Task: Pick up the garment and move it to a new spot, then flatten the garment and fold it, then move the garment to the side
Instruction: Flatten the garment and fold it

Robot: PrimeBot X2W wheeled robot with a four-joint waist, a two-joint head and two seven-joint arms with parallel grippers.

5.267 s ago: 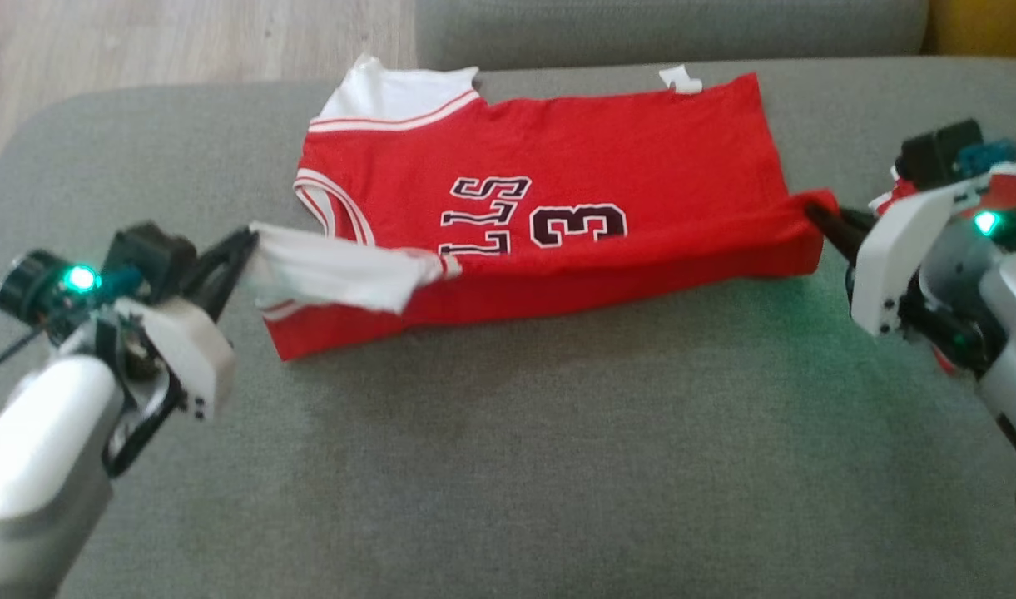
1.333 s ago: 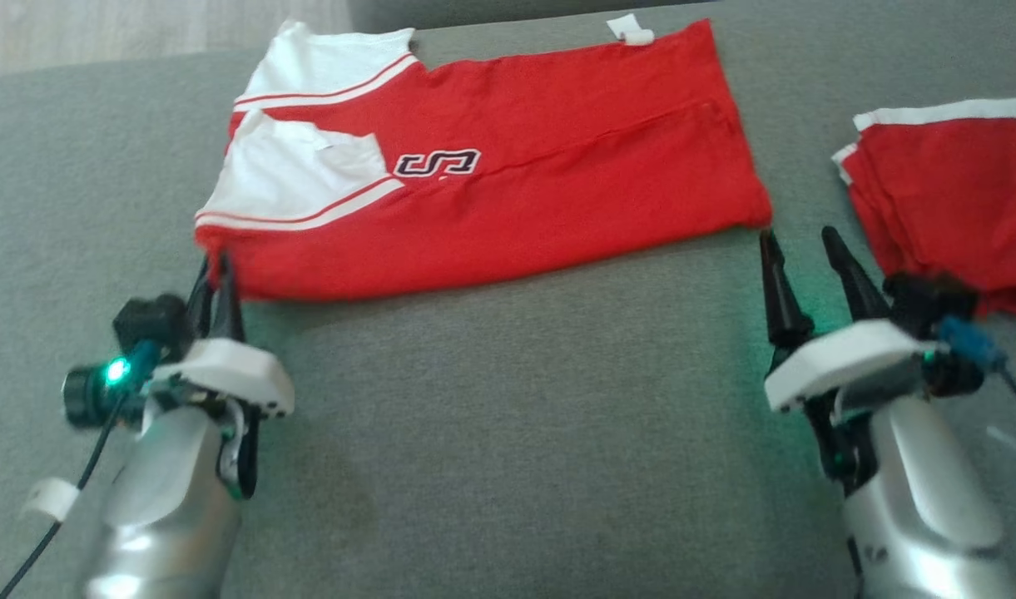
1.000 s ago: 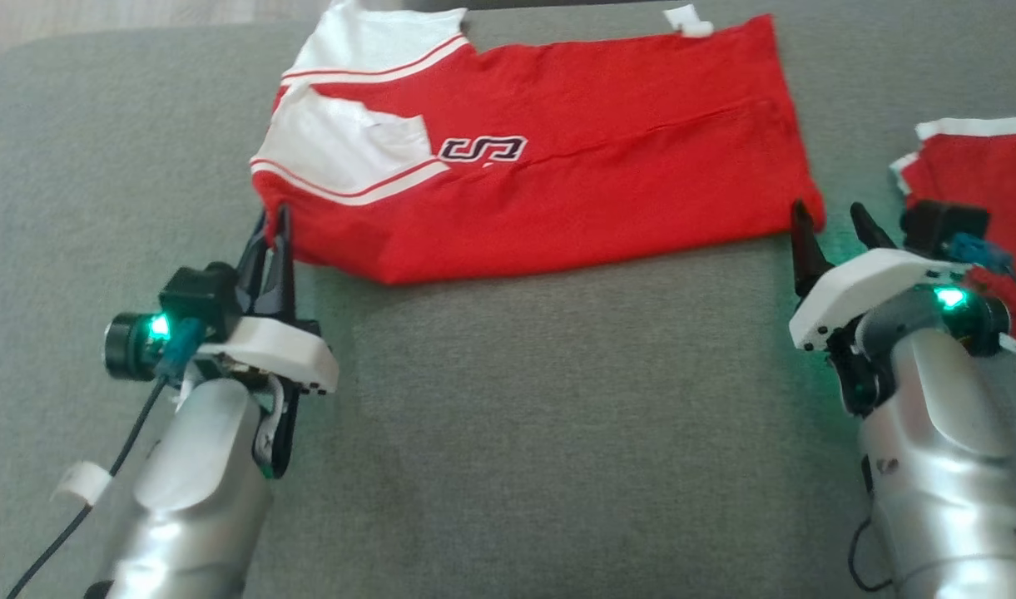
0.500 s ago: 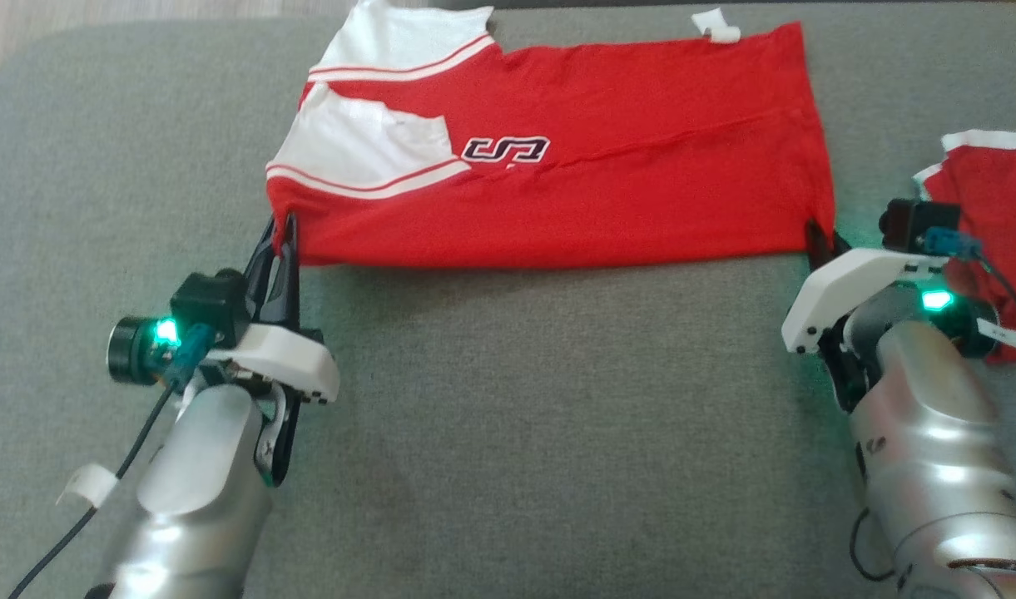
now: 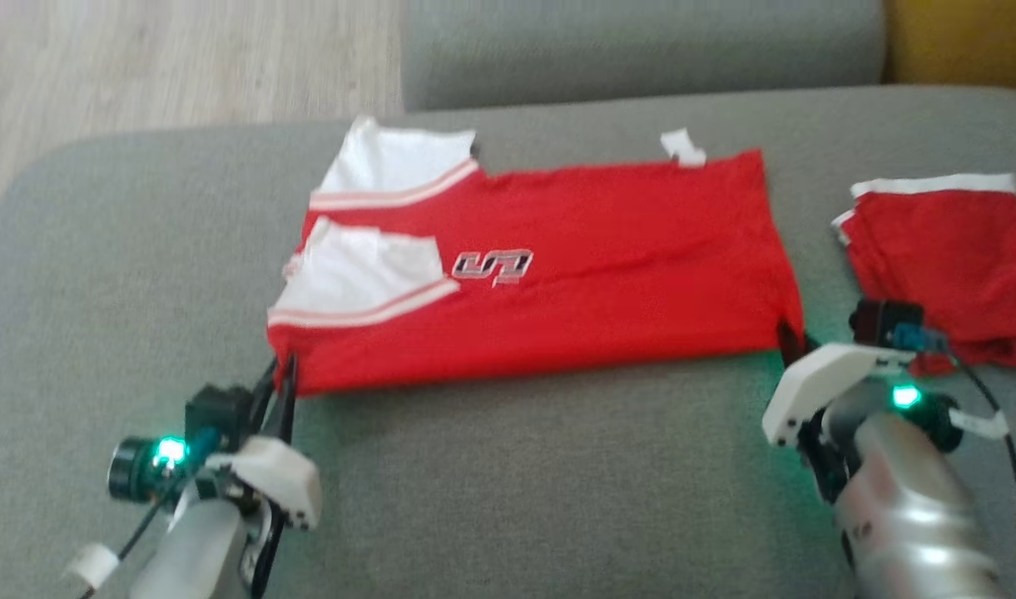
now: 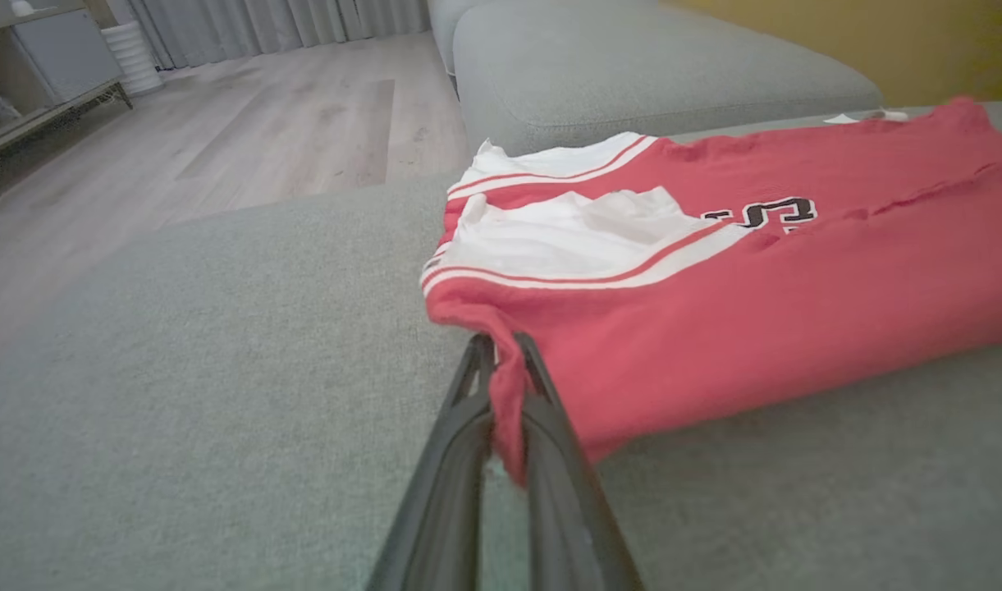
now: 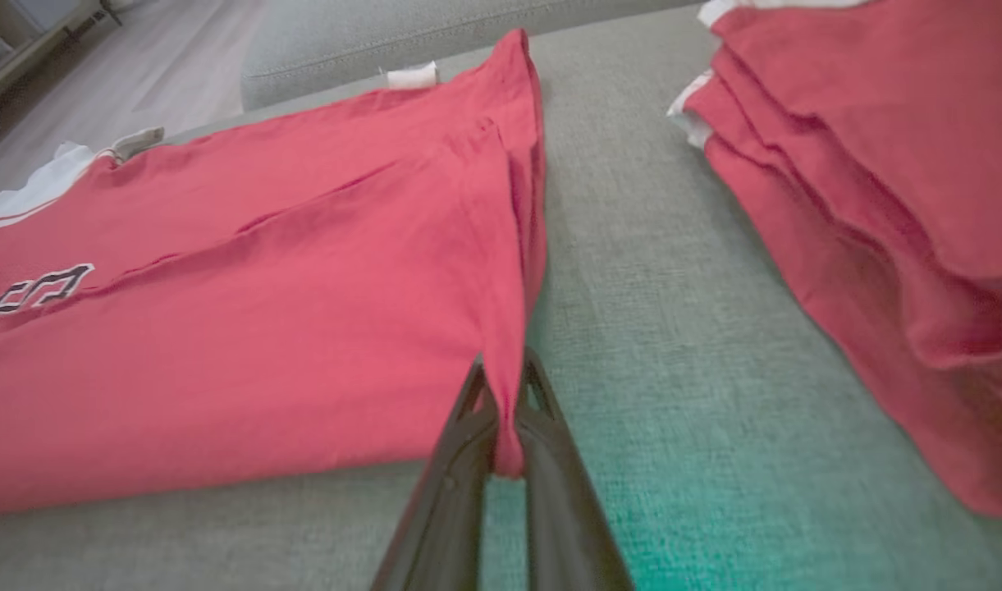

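Both jaws clenched: left gripper [image 6: 501, 343] pinches near-left corner of the folded red garment [image 5: 574, 316], right gripper [image 7: 502, 367] its near-right corner, the cloth lying flat on grey sofa [image 5: 516, 474] btw. & beyond them.

Jersey: the red and white cloth jersey [image 5: 557, 308] is looking soft and matt, a fine knit.
Cushion: the grey fabric couch cushion [image 5: 516, 482] under the jersey is showing a coarse, matt weave.
Pile: the folded red cloth pile [image 5: 949, 274] right of the jersey is looking equally matt.
Fingers: the left gripper [image 6: 501, 343] and right gripper [image 7: 505, 365], at the jersey's near corners, are showing dark, matt, plastic-looking fingers.
Forearm: the silver forearm shell [image 5: 899, 491] near the jersey's right corner is gleaming, smooth and glossy.
Floor: the pale wood-look floor [image 5: 141, 66] beyond the jersey is looking smooth.
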